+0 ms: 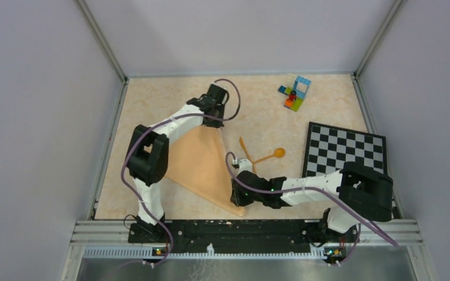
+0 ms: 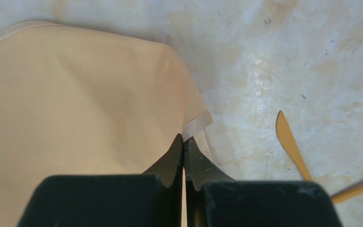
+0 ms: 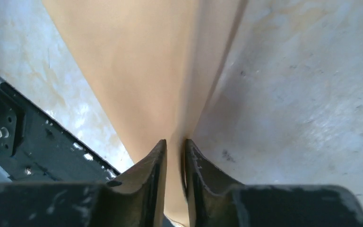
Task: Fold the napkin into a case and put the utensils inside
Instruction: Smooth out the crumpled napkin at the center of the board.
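The peach-tan napkin (image 1: 202, 164) lies folded into a triangle on the table, stretched between both arms. My left gripper (image 1: 215, 114) is shut on its far corner, with the hem pinched between the tips (image 2: 183, 138). My right gripper (image 1: 238, 196) is closing on the napkin's near corner, with cloth (image 3: 146, 71) running between its fingers (image 3: 153, 161). The orange knife (image 1: 245, 150) and the orange spoon (image 1: 271, 155) lie crossed on the table just right of the napkin. The knife (image 2: 290, 144) also shows in the left wrist view.
A black-and-white checkered board (image 1: 345, 149) lies at the right, partly under the right arm. A cluster of multicoloured toy bricks (image 1: 295, 92) sits at the back right. The black base rail (image 3: 23, 137) runs close to the near napkin corner.
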`<state>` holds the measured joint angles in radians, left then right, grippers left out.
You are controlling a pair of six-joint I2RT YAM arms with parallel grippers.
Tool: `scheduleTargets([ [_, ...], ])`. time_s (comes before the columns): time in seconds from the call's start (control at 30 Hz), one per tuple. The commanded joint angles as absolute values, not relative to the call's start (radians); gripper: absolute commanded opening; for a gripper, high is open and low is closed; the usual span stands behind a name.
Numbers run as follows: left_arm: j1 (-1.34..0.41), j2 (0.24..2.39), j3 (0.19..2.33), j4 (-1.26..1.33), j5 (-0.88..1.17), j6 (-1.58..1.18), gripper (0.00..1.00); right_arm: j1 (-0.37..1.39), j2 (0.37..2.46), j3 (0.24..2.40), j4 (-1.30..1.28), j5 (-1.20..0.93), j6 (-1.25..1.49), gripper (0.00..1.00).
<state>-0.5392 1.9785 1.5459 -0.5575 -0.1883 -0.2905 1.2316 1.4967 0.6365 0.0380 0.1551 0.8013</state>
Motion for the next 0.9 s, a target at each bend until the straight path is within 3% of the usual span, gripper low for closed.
scheduleTargets([
  [0.0, -0.346, 1.789, 1.476, -0.407, 0.008, -0.323, 0.00, 1.167, 1.501, 0.712, 0.008, 0.250, 0.753, 0.03],
  [0.1, -0.194, 1.718, 1.480, -0.336, 0.159, -0.327, 0.00, 1.021, 1.521, 0.803, 0.058, 0.182, 0.626, 0.00],
  [0.3, -0.013, 1.708, 1.677, -0.220, 0.319, -0.325, 0.00, 0.766, 1.645, 1.306, -0.082, 0.228, 0.266, 0.00],
  [0.43, 0.052, 1.723, 1.890, -0.111, 0.391, -0.350, 0.00, 0.706, 1.734, 1.758, -0.227, 0.244, 0.088, 0.00],
  [0.53, 0.068, 1.688, 1.969, -0.014, 0.353, -0.338, 0.00, 0.706, 1.766, 1.947, -0.269, 0.198, 0.017, 0.00],
  [0.67, 0.101, 1.605, 1.932, 0.054, 0.257, -0.316, 0.00, 0.709, 1.750, 1.969, -0.285, 0.077, 0.018, 0.00],
  [0.87, 0.155, 1.375, 1.598, 0.093, 0.194, -0.249, 0.00, 0.787, 1.673, 1.724, -0.272, -0.038, 0.050, 0.00],
])
